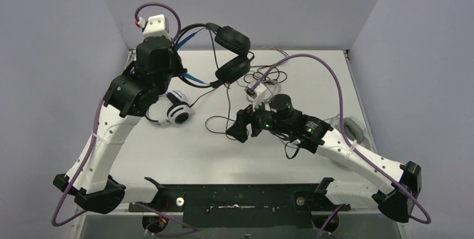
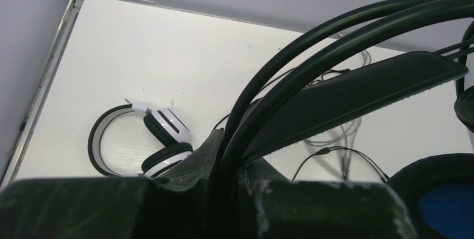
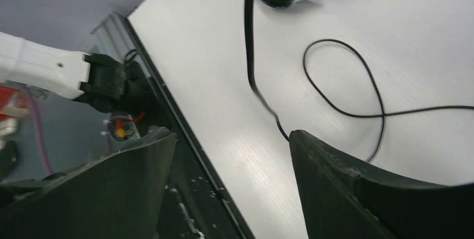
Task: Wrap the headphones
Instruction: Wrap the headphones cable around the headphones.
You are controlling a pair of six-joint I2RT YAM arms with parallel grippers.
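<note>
Left hand (image 2: 230, 167) clamping black headphones (image 1: 232, 41), right hand (image 3: 229, 139) open

No writing, brand, number or sign can be read in any view: the black headphones (image 1: 232, 41), the white headphones (image 1: 179, 113) and the tabletop (image 1: 184, 149) show no legible marking

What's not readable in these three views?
- Top view: grey rounded object at far right, mostly behind the right arm; unidentifiable.
- Top view: white-and-black over-ear headset, partly under the left arm.
- Right wrist view: thin black cable vanishes behind a finger of the open right gripper; contact unclear.
</note>
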